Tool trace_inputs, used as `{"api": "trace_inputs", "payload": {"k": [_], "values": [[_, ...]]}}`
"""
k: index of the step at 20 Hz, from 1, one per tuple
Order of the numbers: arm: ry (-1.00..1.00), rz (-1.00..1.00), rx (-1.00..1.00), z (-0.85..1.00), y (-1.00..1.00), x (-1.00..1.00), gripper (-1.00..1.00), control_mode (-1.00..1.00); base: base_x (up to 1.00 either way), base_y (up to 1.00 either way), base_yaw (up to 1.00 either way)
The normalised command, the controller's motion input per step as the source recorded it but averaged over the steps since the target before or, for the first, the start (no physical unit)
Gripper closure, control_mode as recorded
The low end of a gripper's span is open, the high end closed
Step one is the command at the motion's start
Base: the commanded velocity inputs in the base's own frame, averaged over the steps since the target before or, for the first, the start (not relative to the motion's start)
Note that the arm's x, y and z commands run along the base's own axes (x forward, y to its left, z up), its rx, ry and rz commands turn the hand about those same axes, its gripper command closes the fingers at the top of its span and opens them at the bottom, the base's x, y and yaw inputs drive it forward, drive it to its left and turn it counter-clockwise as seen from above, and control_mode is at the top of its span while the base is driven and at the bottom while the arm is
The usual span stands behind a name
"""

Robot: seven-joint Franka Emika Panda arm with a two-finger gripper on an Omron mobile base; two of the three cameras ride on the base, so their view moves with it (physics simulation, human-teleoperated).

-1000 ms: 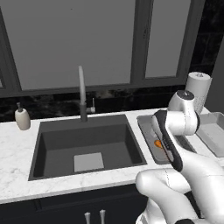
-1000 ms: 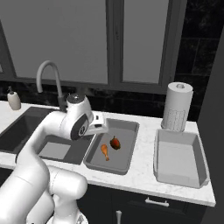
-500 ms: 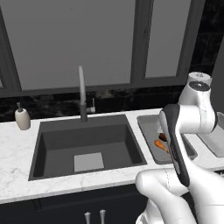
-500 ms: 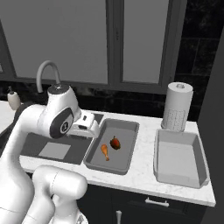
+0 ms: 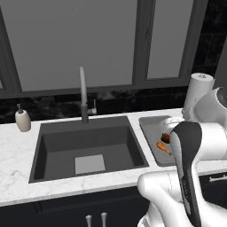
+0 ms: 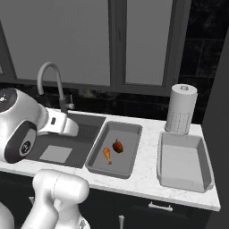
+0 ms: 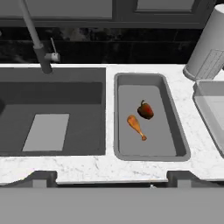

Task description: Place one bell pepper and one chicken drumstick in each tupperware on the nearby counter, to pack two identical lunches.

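One grey tupperware (image 7: 116,114) (image 6: 99,154) (image 5: 150,123) lies on the white counter (image 7: 87,165) right of the sink. A red bell pepper (image 7: 145,110) (image 6: 118,146) (image 5: 166,138) and an orange chicken drumstick (image 7: 136,127) (image 6: 108,155) (image 5: 163,147) lie side by side in it. The other tupperware (image 6: 184,163) (image 7: 209,104) stands empty further right. My gripper (image 7: 111,178) is open with nothing between its fingers. It hangs back from the counter's front edge and looks at the filled tub from above.
A dark sink basin (image 5: 88,146) (image 6: 67,143) with a curved faucet (image 5: 82,95) (image 6: 51,71) lies left of the tubs. A paper towel roll (image 6: 181,109) (image 5: 197,95) stands behind the empty tub. At the far left is a soap dispenser (image 5: 22,120). Dark windows back the counter.
The arm has swung away from the filled tub, leftward in the right base view, toward the sink and back. The pepper and drumstick stayed in the tub. The gripper stayed open.
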Motion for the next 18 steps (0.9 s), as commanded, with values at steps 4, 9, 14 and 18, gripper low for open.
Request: {"api": "trace_inputs", "payload": {"k": [4, 9, 14, 18], "values": [[-0.38, 0.01, -0.04, 0.54, 0.46, -0.63, -1.0, -1.0, 0.0, 0.0, 0.0], [-0.12, 0.01, 0.0, 0.18, 0.07, -0.39, -1.0, 1.0, -0.6, 0.0, 0.0], [0.0, 0.0, 0.0, 0.0, 0.0, 0.0, -1.0, 1.0, -1.0, -0.39, 0.0], [0.0, 0.0, 0.0, 0.0, 0.0, 0.0, -1.0, 1.0, -0.97, -0.88, 0.01]]}}
